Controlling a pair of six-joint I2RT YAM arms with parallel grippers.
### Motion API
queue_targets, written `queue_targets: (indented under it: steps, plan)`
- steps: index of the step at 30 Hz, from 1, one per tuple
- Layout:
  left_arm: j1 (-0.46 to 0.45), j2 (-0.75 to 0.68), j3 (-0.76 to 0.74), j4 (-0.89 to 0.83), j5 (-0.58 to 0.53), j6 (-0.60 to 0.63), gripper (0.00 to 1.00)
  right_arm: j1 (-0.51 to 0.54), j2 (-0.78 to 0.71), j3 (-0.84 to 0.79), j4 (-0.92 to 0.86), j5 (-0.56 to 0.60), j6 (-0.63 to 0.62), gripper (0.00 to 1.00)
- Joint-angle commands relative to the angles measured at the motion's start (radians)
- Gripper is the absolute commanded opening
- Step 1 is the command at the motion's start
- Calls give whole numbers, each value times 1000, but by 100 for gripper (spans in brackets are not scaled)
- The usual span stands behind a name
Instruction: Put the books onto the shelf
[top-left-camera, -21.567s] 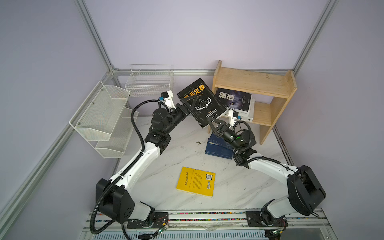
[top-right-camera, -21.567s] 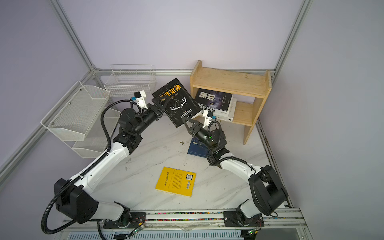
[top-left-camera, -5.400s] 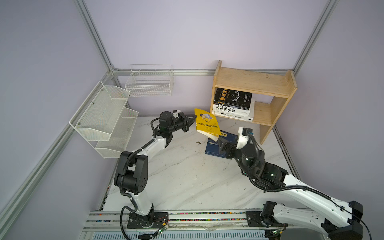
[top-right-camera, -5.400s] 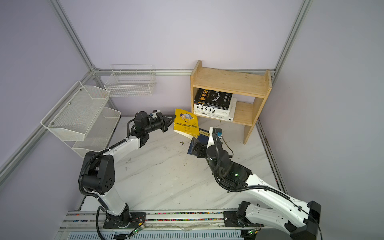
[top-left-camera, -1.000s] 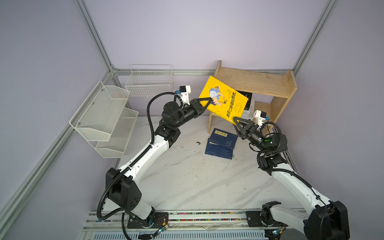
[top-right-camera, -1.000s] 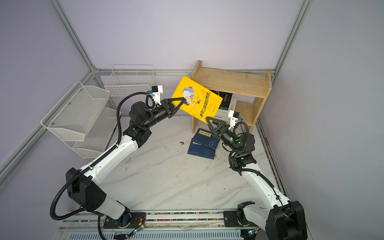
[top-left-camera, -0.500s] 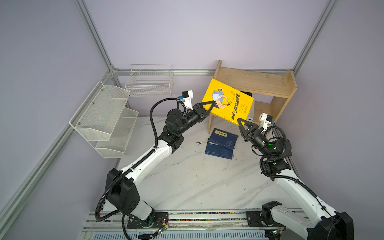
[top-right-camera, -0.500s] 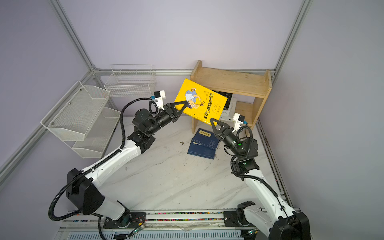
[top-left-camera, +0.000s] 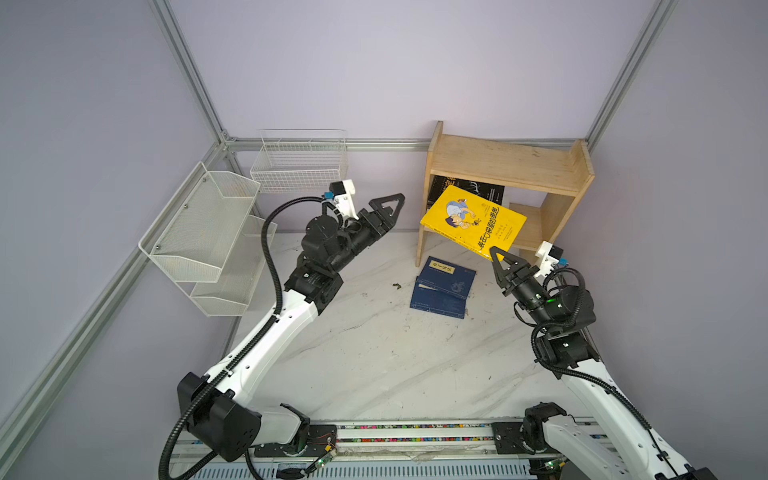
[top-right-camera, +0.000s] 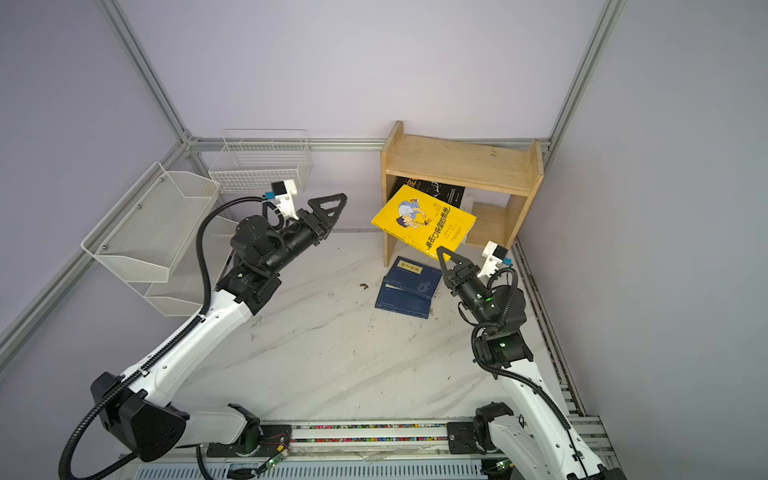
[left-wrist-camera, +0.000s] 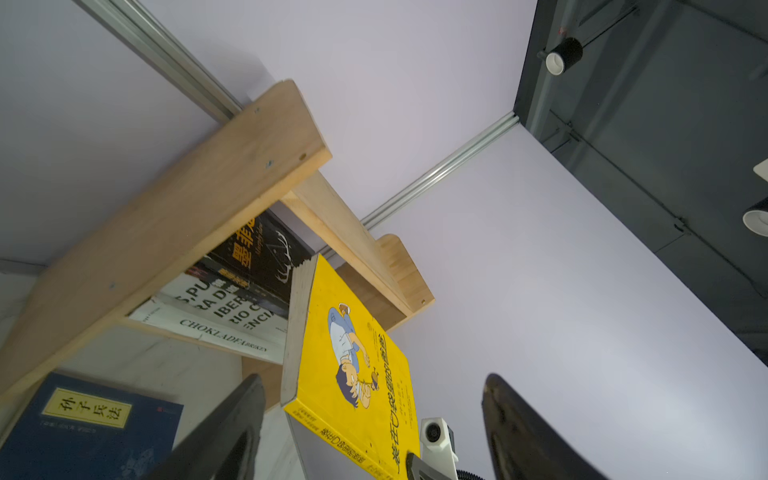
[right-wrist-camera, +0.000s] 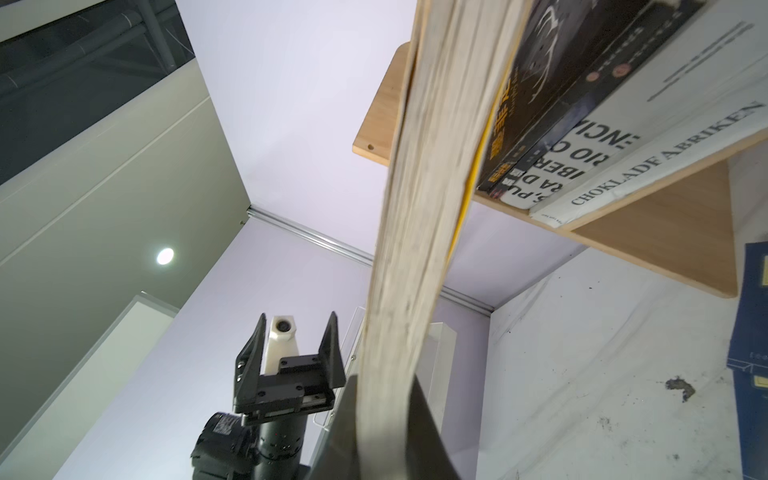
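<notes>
left tool (top-left-camera: 391, 202): your jaws stand apart, gripping nothing; clear of the yellow paperback book (top-left-camera: 473, 222)
right tool (top-left-camera: 497, 254): clamped on that book's lower corner
yellow paperback book: tilted in the air before the lower tier of the light wooden two-tier shelf (top-left-camera: 507, 164); you cannot tell whether it touches the stack there
lower tier: black paperback (top-left-camera: 484, 192) atop white paperbacks (left-wrist-camera: 224, 328)
white marble table (top-left-camera: 374, 353): two navy blue books with yellow labels (top-left-camera: 442, 286), overlapping, beside the shelf's foot

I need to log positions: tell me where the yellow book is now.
In both top views the yellow book hangs tilted right of centre, held by the right hand, in front of the shelf and above the navy books.
</notes>
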Motion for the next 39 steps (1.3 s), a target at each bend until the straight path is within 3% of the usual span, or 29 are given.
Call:
queue_targets:
  steps: [1,13,24,31,39]
  plan:
    - [57,-48,-69,-4,-5,0,81,-16,1,69,48,8,-39,5]
    - [132,-85,-119,0,46,-32,81,-115,157,203,19,-53,-156,5]
    - [132,52,26,-117,274,166,100,-210,375,376,18,-228,-282,4]
    - [132,162,114,-226,294,284,100,-221,510,486,33,-360,-340,5]
    - [131,247,164,-189,293,293,100,-235,585,541,36,-327,-367,4]
